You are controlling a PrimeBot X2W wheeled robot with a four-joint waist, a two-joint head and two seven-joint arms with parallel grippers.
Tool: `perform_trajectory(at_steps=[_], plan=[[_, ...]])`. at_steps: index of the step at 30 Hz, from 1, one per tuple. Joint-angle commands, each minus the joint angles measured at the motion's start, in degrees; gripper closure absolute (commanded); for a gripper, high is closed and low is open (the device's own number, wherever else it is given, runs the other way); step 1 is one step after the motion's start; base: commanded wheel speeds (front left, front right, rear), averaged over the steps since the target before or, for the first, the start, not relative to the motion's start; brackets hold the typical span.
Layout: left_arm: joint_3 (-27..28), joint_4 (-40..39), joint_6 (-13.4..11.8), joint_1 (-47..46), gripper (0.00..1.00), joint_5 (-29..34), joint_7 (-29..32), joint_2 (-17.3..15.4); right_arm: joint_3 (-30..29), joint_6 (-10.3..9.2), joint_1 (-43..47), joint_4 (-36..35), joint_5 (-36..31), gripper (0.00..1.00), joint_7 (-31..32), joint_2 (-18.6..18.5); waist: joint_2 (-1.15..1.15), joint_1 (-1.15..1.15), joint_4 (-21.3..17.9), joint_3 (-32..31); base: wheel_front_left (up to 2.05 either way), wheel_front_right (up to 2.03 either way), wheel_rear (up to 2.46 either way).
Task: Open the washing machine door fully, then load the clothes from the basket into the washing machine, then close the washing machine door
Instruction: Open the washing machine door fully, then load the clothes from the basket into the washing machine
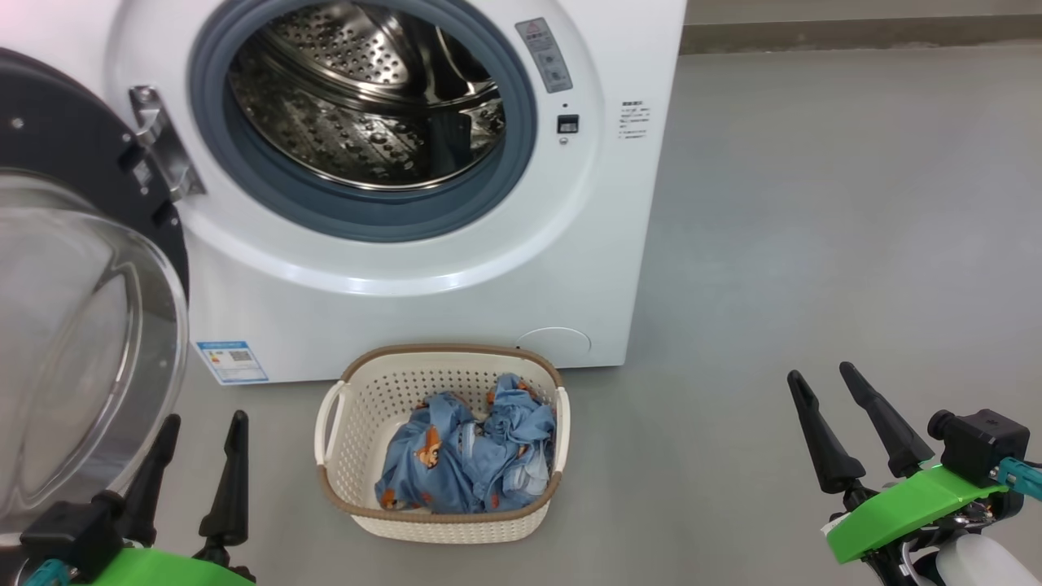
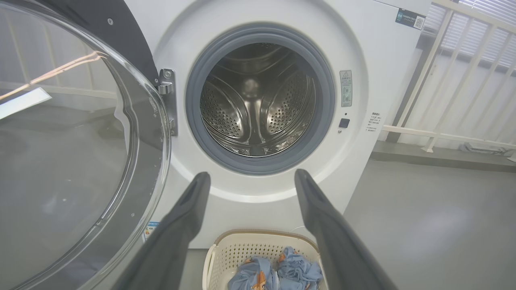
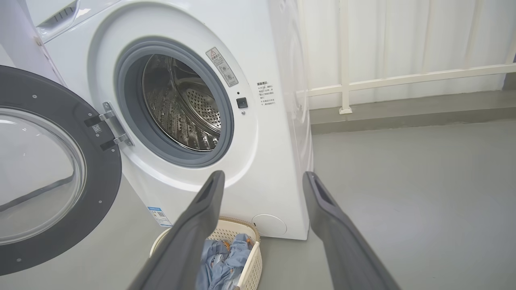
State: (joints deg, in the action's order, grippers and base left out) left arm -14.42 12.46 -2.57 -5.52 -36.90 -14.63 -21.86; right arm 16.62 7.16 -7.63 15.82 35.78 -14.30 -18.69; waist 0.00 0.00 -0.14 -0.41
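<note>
**Door stands wide, basket full, both arms empty-handed**

The washing machine door (image 1: 77, 309) hangs open on its hinge (image 1: 163, 150) at the left, glass bowl bulging our way. That leaves the mouth of the washing machine (image 1: 423, 281) clear, and the steel drum (image 1: 366, 106) is bare inside.

The basket (image 1: 444, 352) sits on the floor (image 1: 814, 203) right at the machine's foot, below the opening, so it's a short lift from one to the other. The clothes (image 1: 468, 452) are all in it, a crumpled blue heap crowding its right side.

The left gripper (image 1: 204, 417) hovers low at the near left, just beside the door glass, jaws spread wide with nothing in them. The right gripper (image 1: 820, 372) hangs well off to the basket's right over bare floor, jaws just as wide and just as empty.

By my reckoning the opening step is done and loading hasn't begun. Wide jaws suit a plunge into soft cloth. The left arm is nearer the basket, but that door crowds it.
</note>
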Motion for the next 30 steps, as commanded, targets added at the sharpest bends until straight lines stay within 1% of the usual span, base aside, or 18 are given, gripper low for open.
perform_trajectory(at_steps=[1, 9, 19, 25, 30], plan=[[2.31, -1.62, 0.02, -1.42, 0.0, 0.17, -0.36, -1.41, 0.84, 0.33, -0.93, -1.41, -0.3, 0.0, -0.7, -1.4, 0.0, 0.0, -0.69, 0.04, 0.0, 0.0, 0.0], [2.45, -1.38, 0.14, -0.92, 0.0, 1.26, -0.36, -0.84, -0.01, 0.33, -0.97, -1.69, -0.75, 0.0, -0.7, -1.82, 0.0, 0.0, -1.58, 0.2, 0.0, 0.0, 0.0], [3.54, -1.14, 0.78, -0.43, 0.0, 2.86, -0.37, 0.21, -1.57, 0.33, -0.47, -2.36, -1.65, 0.0, -0.7, -2.18, 0.0, 0.0, -0.95, -0.02, 0.0, 0.0, 0.0], [3.71, -1.17, 1.37, -0.06, 0.0, 3.75, -0.37, 0.75, -1.89, 0.33, -0.08, -2.62, -1.99, 0.0, -0.7, -2.1, 0.0, 0.0, -0.69, 0.06, 0.0, 0.0, 0.0], [3.9, -0.98, 1.4, 0.04, 0.0, 4.07, -0.37, 0.88, -1.7, 0.33, -0.01, -2.62, -2.08, 0.0, -0.7, -1.95, 0.0, 0.0, -0.57, 0.31, 0.0, 0.0, 0.0]])
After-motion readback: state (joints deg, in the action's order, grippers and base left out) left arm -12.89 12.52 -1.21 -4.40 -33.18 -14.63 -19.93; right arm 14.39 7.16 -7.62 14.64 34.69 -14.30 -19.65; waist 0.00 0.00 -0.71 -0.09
